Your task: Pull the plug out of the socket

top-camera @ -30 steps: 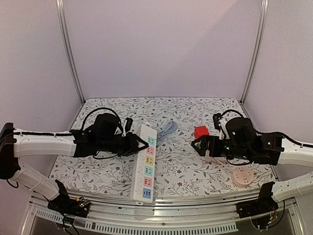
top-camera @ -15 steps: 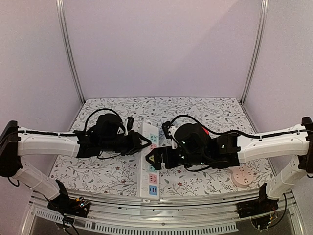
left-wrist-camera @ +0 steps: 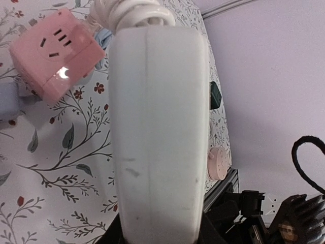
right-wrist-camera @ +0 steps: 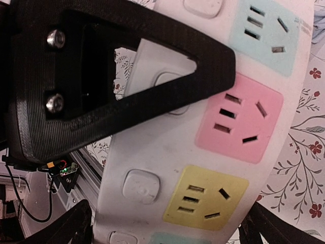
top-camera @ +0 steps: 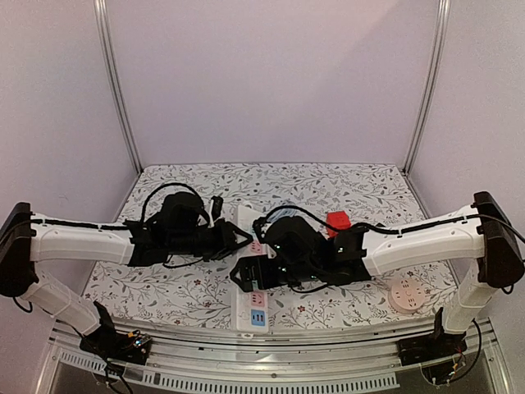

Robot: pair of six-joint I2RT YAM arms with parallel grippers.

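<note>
Cloth printed with flowers covers the table [top-camera: 353, 185]. Held above it, mid-front, is the white power strip [top-camera: 256, 308], its long axis running away from the arms. The left gripper [top-camera: 244, 238] looks clenched on the strip's left edge: one finger [right-wrist-camera: 213, 68] lies across the top face, and the strip's body fills the gap in its wrist view. The right gripper [top-camera: 239, 276] hangs over the strip's middle, jaws released and spread to either side of it. A red cube adaptor [top-camera: 337, 220] and a round disc [top-camera: 406, 296] sit well apart on the right.

Of the plug nothing shows. The pink socket [right-wrist-camera: 238, 119] and yellow socket [right-wrist-camera: 205, 201] are bare, and only a white cord [left-wrist-camera: 133, 11] leaves the strip's far end. A plug would likely be light, rigid and held by pin friction. It should be gripped by its body flanks, not its cord, and pulled straight out while the slick, light strip is held firm. The left finger crowds any approach from above.
</note>
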